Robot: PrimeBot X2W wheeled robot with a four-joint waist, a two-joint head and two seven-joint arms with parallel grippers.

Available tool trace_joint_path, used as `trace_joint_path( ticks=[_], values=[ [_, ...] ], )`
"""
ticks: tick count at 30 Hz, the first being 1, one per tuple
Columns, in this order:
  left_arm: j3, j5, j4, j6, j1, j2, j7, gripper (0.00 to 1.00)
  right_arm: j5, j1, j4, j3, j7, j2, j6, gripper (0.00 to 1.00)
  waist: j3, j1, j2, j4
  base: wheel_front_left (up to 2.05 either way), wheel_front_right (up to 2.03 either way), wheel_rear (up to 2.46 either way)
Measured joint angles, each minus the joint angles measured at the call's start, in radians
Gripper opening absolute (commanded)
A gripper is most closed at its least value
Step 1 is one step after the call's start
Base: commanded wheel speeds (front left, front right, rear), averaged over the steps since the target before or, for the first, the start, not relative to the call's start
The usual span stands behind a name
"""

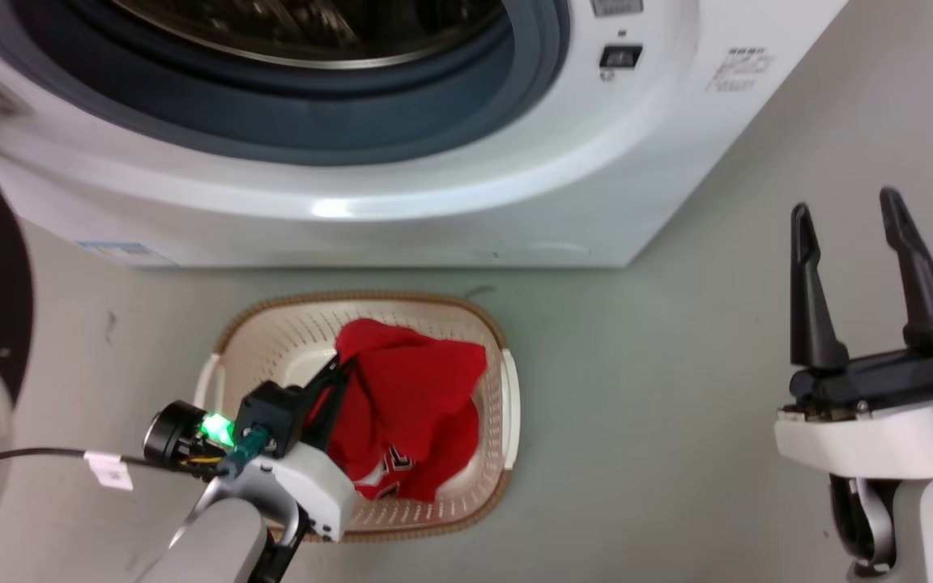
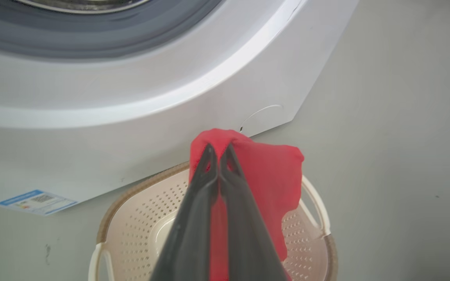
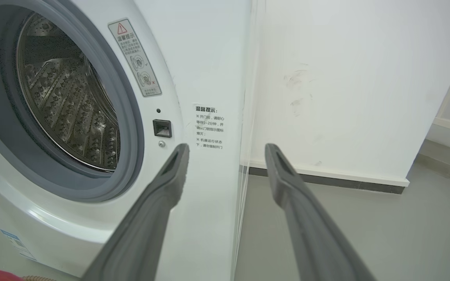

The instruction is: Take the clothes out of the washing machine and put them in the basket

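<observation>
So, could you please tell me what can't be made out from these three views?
Drum: right wrist view, partly hidden by the grey ring and the picture's edge, so leftover clothes cannot be ruled out.
Basket floor: head view, covered by the red cloth.
Lettering on that cloth: head view, partly hidden by the cloth's folds.
Blue sticker: left wrist view, too small to read.

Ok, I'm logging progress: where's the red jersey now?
In the head view, the red jersey drapes into the basket in front of the washing machine, pinched by the left gripper.
</observation>
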Motion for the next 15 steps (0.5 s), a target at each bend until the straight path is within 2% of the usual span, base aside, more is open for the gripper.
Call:
trace_joint_path(
  ticks=[5, 6, 15],
  values=[
    [-0.002, 0.001, 0.216, -0.034, -0.091, -0.043, -0.026, 0.0, 0.004, -0.049, -0.011, -0.007, 0.0, 0.0, 0.0, 1.0, 0.099, 0.0, 0.0, -0.025, 0.0, 0.0, 0.0],
    [-0.012, 0.02, 0.306, -0.041, -0.138, -0.052, -0.03, 0.0, 0.01, -0.066, -0.016, -0.007, 0.0, -0.001, 0.0, 1.0, 0.137, 0.0, 0.0, -0.037, 0.0, 0.0, 0.0],
    [-0.032, 0.049, 0.654, -0.08, -0.355, -0.117, -0.042, 0.0, 0.04, -0.126, -0.041, -0.018, 0.0, -0.001, 0.0, 1.0, 0.299, 0.0001, 0.0, -0.097, 0.0, 0.0, 0.0]
  ],
)
